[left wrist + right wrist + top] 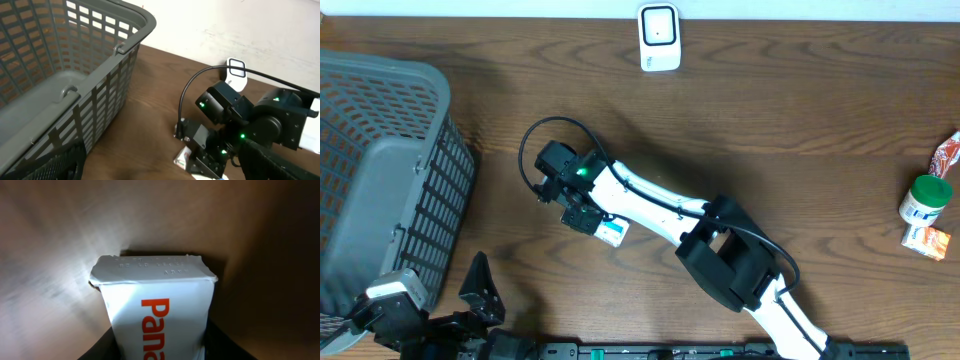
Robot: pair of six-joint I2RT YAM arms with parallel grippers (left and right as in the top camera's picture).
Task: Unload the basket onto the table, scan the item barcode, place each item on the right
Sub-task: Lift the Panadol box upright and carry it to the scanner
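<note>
On the left side of the table point(770, 120) stands a large grey basket point(450, 190), apparently empty as far as the views show. Across the centre, the right arm point(650, 205) reaches left and far from its near mount. The left gripper point(482, 292) waits at the near left edge beside the basket, jaws wide and holding nothing. At the far edge, near the middle, stands the white scanner point(659, 38), well apart from both arms. The right gripper point(590, 220) is set down over a small white carton point(614, 234) with orange lettering, which lies on the table near the centre. Its jaws are narrow and lie against both sides of the carton.

Status: the task appears to be at the pick-up step. The carton is gripped but not lifted. Remaining steps: raise the carton, carry it to the scanner, and turn the barcode toward it. No barcode is visible in any view.
</note>
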